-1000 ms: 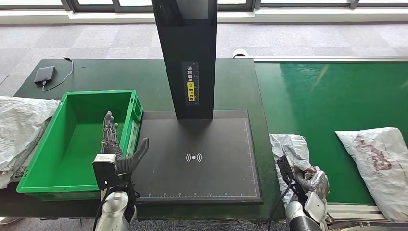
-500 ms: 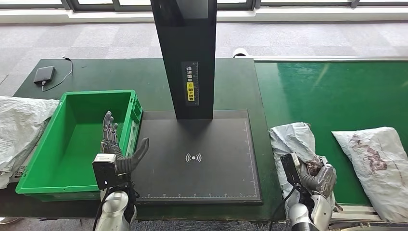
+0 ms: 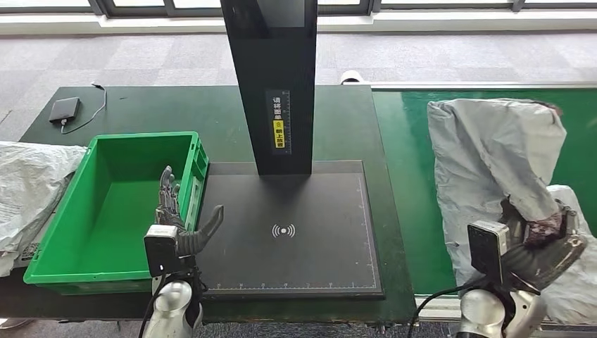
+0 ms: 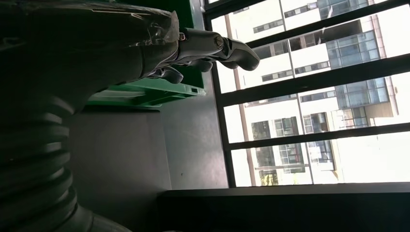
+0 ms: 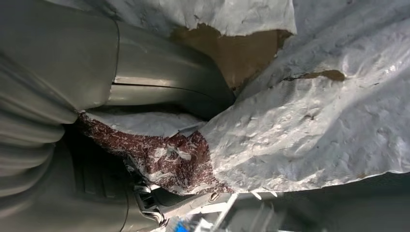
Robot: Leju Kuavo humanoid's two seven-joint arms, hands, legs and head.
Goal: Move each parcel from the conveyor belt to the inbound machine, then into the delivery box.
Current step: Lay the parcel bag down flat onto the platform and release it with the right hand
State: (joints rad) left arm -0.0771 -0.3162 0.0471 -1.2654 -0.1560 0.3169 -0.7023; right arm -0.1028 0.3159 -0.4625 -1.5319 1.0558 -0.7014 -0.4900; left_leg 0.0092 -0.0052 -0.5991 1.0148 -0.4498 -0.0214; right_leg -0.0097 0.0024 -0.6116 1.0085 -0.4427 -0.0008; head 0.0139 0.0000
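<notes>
Nearest the camera, the right hand (image 3: 538, 250) gripped a grey parcel (image 3: 493, 151) by its lower edge and held it raised above the green conveyor belt (image 3: 415, 176), the bag standing tall above the hand. In the right wrist view the thumb (image 5: 159, 87) pressed into the crinkled grey wrap (image 5: 314, 125), beside a torn reddish patch. A second parcel (image 3: 581, 282) lay on the belt just behind the hand, partly hidden. The left hand (image 3: 176, 225) held nothing, fingers spread and upright, at the near edge between the green delivery box (image 3: 70, 232) and the black inbound machine (image 3: 296, 218). The box's inside looked bare. Left of it lay a pile of grey bags (image 3: 28, 183). Farther back a dark device (image 3: 65, 109) with a cable sat on the table
</notes>
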